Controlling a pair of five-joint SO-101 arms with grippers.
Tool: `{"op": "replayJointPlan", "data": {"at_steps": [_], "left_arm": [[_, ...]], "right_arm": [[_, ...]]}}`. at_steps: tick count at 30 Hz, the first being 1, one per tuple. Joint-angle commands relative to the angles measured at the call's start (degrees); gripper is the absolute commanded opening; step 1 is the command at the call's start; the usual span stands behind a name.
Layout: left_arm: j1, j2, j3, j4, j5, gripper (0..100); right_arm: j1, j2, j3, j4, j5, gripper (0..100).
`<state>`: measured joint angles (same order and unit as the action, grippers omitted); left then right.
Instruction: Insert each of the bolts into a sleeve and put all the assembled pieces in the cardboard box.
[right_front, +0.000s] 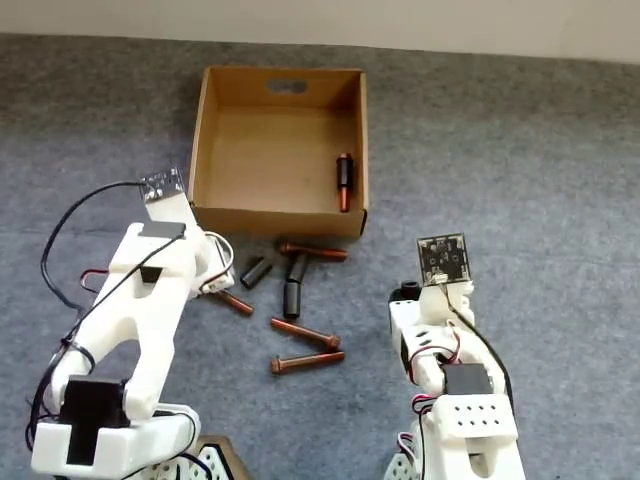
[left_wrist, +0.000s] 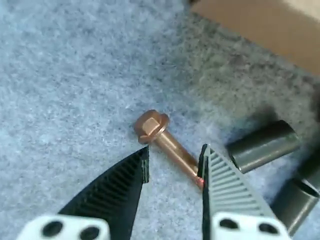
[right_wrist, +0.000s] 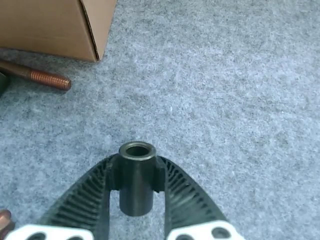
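My left gripper (left_wrist: 174, 161) is open just above the carpet, its fingertips on either side of the shank of a copper bolt (left_wrist: 164, 139) lying flat. In the high view that bolt (right_front: 237, 302) pokes out from under the left arm. My right gripper (right_wrist: 136, 167) is shut on a black sleeve (right_wrist: 136, 176), held upright with its bore facing up, over bare carpet right of the parts (right_front: 408, 293). The cardboard box (right_front: 210, 120) at the back holds one assembled bolt and sleeve (right_front: 344, 182) against its right wall.
Three more bolts (right_front: 313, 250) (right_front: 305, 333) (right_front: 307, 362) and three loose sleeves (right_front: 256, 271) (right_front: 297, 265) (right_front: 292, 298) lie in front of the box. Two sleeves (left_wrist: 262, 145) (left_wrist: 295, 200) lie close beside the left gripper. Grey carpet spreads open to the right.
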<state>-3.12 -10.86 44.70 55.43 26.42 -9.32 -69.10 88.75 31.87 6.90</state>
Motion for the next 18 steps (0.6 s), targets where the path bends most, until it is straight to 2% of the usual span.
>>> {"op": "replayJointPlan", "data": {"at_steps": [1,7,15,18], "left_arm": [[0.57,-0.22,0.57,-3.52,0.62,18],[0.57,-0.13,4.53,-7.91,7.91,18],[0.57,-0.22,5.32,-8.97,7.82,18],[0.57,-0.4,5.49,-8.88,7.82,10]], "right_arm": [[0.66,-1.01,-0.48,0.22,0.0,0.5],[0.75,-1.01,-0.48,0.22,0.0,0.5],[0.75,-1.01,-0.4,0.22,0.0,0.5],[0.75,-1.01,-0.4,0.22,0.0,0.5]]}}
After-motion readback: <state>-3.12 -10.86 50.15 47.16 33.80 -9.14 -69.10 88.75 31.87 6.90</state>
